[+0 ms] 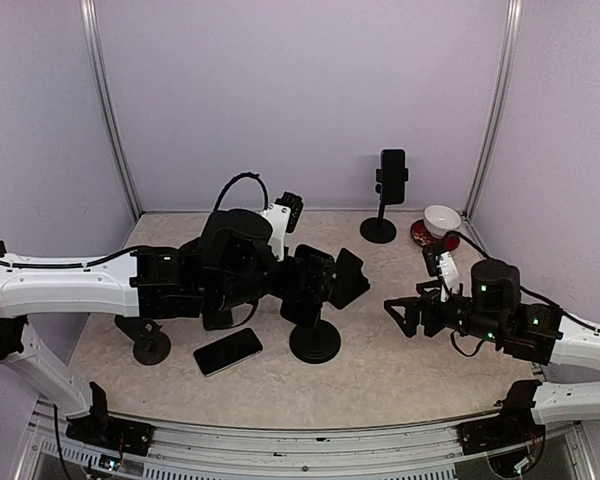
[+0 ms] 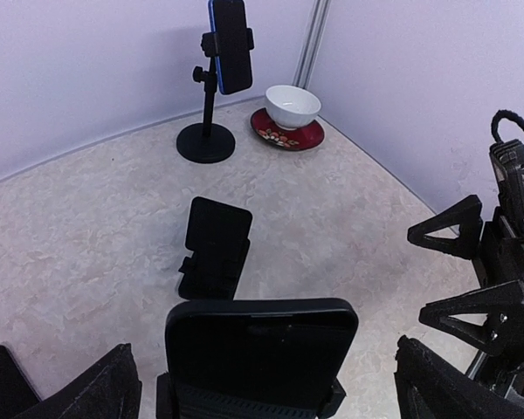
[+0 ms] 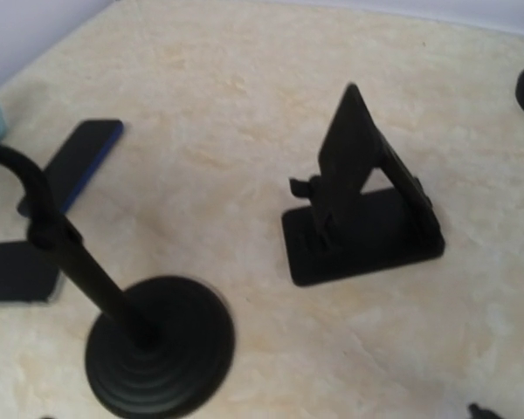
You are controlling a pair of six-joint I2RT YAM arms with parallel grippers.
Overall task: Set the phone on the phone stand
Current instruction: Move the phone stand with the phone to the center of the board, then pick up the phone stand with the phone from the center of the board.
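Left gripper wide astride stand-held phone, plain only in wrist view; right gripper wide, empty.

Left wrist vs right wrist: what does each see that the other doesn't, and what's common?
Only left wrist: a clamped phone on the far pole stand, a white bowl on a red plate, and the right gripper, open. Only right wrist: the round base of the near pole stand and, clearly, a flat phone lying on the table. Both: the black folding stand, standing empty.
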